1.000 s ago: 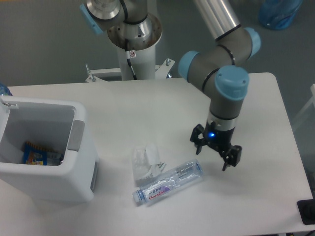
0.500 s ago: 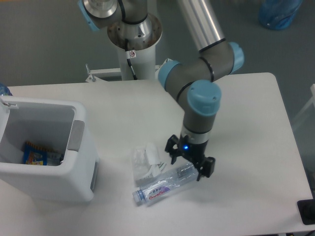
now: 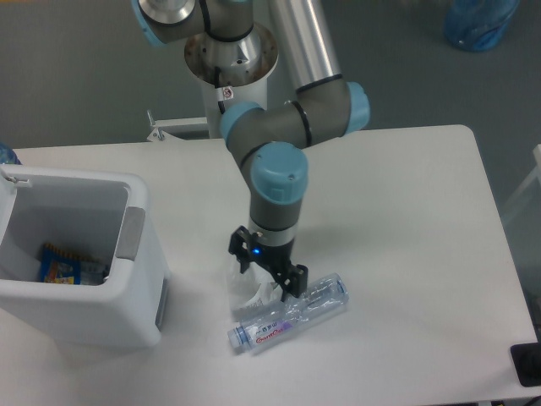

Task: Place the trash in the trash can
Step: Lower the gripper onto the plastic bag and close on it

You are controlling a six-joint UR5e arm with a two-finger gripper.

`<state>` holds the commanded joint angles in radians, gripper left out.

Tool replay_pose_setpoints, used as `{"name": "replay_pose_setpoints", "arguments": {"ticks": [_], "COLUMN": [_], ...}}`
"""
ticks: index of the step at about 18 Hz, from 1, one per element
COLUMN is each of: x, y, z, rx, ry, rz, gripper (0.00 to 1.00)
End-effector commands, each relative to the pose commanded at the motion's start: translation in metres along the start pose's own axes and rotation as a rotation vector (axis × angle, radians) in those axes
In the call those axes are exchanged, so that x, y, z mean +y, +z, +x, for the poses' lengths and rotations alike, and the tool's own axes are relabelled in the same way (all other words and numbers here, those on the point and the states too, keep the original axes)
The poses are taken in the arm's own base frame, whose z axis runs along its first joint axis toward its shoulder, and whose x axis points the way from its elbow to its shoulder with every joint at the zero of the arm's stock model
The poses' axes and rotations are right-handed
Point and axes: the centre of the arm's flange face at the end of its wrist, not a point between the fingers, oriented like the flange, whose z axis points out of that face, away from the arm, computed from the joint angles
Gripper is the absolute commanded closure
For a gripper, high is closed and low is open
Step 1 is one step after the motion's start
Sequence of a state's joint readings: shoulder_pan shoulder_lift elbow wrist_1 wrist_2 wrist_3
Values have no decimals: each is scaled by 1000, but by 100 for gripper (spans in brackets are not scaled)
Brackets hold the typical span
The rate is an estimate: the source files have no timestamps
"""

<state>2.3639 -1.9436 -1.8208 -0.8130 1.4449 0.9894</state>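
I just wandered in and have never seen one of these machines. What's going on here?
A robot arm is clearing trash off a white table. Its end effector, fingers open, hangs right over a crumpled wrapper and holds nothing. A plastic bottle lies on its side beside the wrapper. Both are still out on the table. The white bin stands to the left, with a colourful packet already in it.

Bottle [image 3: 292,317]: clear, white-and-purple label, pale blue cap, lying on its side, cap toward lower left. Wrapper [image 3: 248,288]: crumpled, clear, touching the bottle's upper left. Bin [image 3: 135,254]: white, upright, open, well left; colourful packet inside.
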Motion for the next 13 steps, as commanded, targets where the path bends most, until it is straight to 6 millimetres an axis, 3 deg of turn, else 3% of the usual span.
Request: {"name": "replay_pose_setpoints", "arguments": {"ticks": [13], "x": [7], "y": [20], "z": [0], "rx": [-24], "ry": [-29], "rz": [-101], "gripper": [0]}}
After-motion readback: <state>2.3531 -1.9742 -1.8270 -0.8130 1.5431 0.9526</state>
